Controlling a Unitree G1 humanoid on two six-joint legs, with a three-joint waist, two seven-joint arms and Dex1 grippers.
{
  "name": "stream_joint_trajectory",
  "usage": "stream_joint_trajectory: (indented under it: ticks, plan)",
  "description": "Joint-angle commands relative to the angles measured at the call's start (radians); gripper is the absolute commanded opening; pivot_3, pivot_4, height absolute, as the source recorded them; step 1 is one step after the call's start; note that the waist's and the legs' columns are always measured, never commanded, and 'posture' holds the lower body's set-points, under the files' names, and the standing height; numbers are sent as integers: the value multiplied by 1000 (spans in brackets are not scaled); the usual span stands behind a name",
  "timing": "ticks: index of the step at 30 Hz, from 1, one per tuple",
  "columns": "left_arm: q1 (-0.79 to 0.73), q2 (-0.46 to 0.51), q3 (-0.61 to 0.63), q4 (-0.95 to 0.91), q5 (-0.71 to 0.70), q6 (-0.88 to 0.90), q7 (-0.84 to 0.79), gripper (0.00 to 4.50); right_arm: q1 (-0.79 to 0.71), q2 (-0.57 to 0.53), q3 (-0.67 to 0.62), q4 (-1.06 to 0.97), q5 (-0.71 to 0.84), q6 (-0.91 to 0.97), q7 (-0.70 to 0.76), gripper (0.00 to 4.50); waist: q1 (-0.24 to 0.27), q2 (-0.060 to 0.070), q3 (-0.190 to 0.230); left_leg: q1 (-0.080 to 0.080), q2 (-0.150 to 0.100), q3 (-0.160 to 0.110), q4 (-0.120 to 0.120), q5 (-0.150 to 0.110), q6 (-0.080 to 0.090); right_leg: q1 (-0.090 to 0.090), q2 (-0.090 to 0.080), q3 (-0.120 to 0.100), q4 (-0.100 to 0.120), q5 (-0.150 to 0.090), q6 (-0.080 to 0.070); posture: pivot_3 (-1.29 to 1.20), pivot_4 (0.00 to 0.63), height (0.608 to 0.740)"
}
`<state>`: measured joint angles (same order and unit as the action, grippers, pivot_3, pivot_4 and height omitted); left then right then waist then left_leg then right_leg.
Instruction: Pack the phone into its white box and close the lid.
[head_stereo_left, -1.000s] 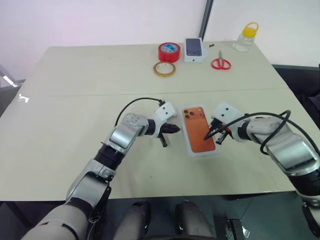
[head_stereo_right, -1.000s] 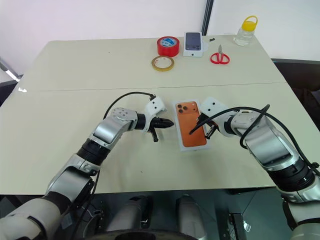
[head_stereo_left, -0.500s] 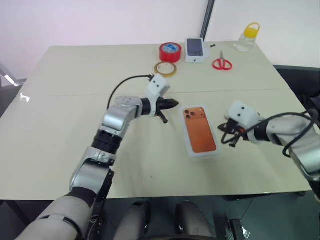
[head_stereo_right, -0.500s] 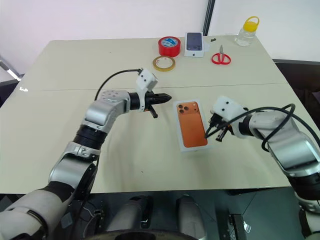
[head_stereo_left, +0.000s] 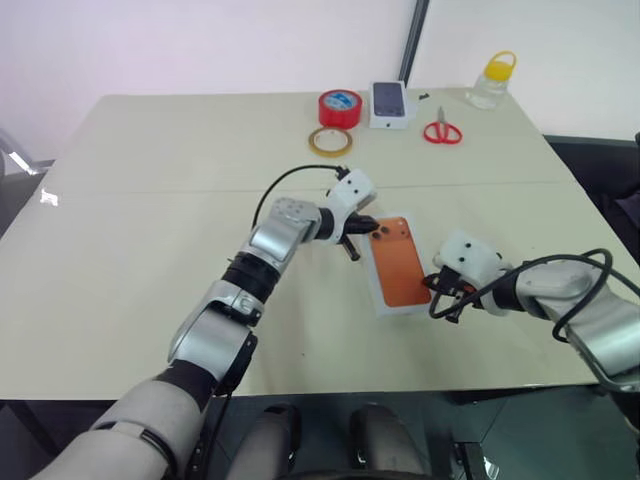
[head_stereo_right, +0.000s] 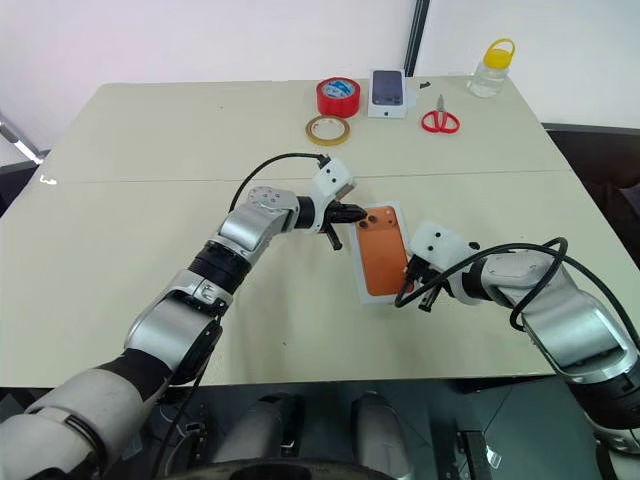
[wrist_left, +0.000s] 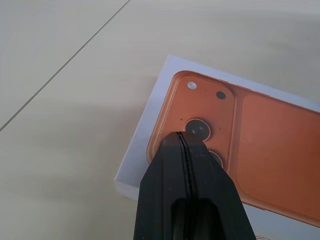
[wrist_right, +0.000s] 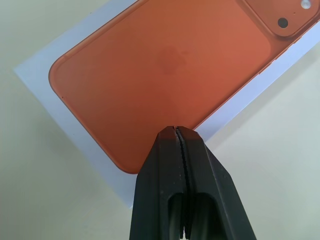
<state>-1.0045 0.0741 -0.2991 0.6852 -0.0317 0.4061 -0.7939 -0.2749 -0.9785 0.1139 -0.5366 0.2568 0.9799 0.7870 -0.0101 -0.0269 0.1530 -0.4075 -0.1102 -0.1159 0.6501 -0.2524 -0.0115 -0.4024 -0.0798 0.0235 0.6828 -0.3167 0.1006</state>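
Note:
The orange phone (head_stereo_left: 398, 270) is a picture printed on the top of the white box (head_stereo_left: 371, 272) in the middle of the table, with a white rim showing all round it. My left gripper (head_stereo_left: 372, 229) is shut, and its tips sit at the phone's far corner over the camera lenses (wrist_left: 199, 129). My right gripper (head_stereo_left: 438, 303) is shut too, with its tips just off the box's near right edge (wrist_right: 75, 135), beside the phone's lower end (wrist_right: 165, 65). Whether either gripper touches the box, I cannot tell.
At the far edge of the table are a red tape roll (head_stereo_left: 340, 107), a tan tape ring (head_stereo_left: 329, 141), a small white carton printed with a dark phone (head_stereo_left: 391, 103), red scissors (head_stereo_left: 442, 130) and a jar with a yellow lid (head_stereo_left: 493, 76).
My left gripper has swung in from the left to the printed phone's camera corner. My right gripper has drawn back off the phone to the box's near right edge.

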Motion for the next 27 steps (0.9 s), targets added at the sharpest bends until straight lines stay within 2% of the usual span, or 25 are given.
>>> stream_joint_trajectory:
  ticks: [1,6,10,14,17,27]
  plan:
    - [34,9,-16,52,42,16,23,0,11,9,12,-2,1,9,-9,39,-1,0,-2,0,0,0,0,0,0,0,0,0,0,0,0,0,150,740]
    - [27,22,89,-23,-30,-11,43,0,-50,61,-71,51,18,2,-44,39,-5,-1,-3,0,0,0,0,-1,1,0,0,0,0,0,0,0,150,740]
    - [80,105,110,-188,-70,-16,-54,0,-110,64,-110,114,18,23,-64,39,-8,0,-2,-2,0,1,-2,0,0,-5,1,1,2,0,0,0,150,740]
    - [161,211,63,-347,-87,8,-189,0,-107,40,-77,171,-13,-1,-71,39,1,0,-2,-2,1,0,-3,1,-1,-5,0,1,1,0,0,0,150,740]
    - [201,252,25,-413,-86,32,-254,0,-99,32,-35,200,-42,-21,-68,39,4,0,-2,-3,0,0,-1,1,-1,-4,-1,1,0,0,0,0,150,740]
    - [262,230,-150,-503,-43,66,-326,0,-46,40,-5,137,-9,-21,-4,39,-5,0,-2,-3,0,0,-1,0,0,-4,0,1,1,0,0,0,150,740]
